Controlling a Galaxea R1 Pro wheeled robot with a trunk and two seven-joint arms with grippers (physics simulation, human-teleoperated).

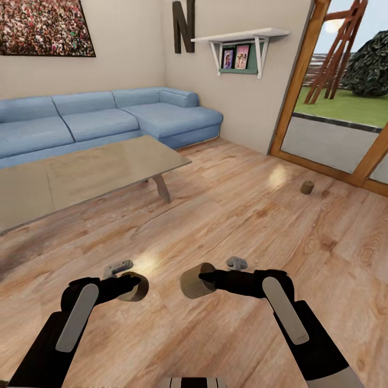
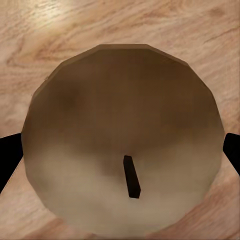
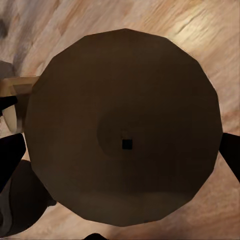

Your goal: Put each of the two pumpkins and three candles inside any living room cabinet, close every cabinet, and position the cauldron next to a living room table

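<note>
From the head view, both arms reach forward low over the wooden floor (image 1: 242, 215), each carrying a candle on its side: the left gripper (image 1: 129, 283) pinches one candle (image 1: 137, 288), mostly hidden behind its dark fingers, and the right gripper (image 1: 207, 279) pinches a second candle (image 1: 195, 281), whose round end faces the camera. A third candle (image 1: 307, 187) stands on the floor near the glass door (image 1: 334, 108) — small and hard to make out. The coffee table (image 1: 81, 175) and blue sofa (image 1: 108, 118) lie ahead, both cut off at the picture's edge. In the left wrist view, the held candle (image 2: 122, 140) shows its pale top with a dark wick (image 2: 132, 176); only slivers of the fingers (image 2: 7, 157) appear at its flanks. The right wrist view gives the other candle (image 3: 122, 135) as a dark shaded disc — its fingers (image 3: 10, 160) likewise mostly hidden.
</note>
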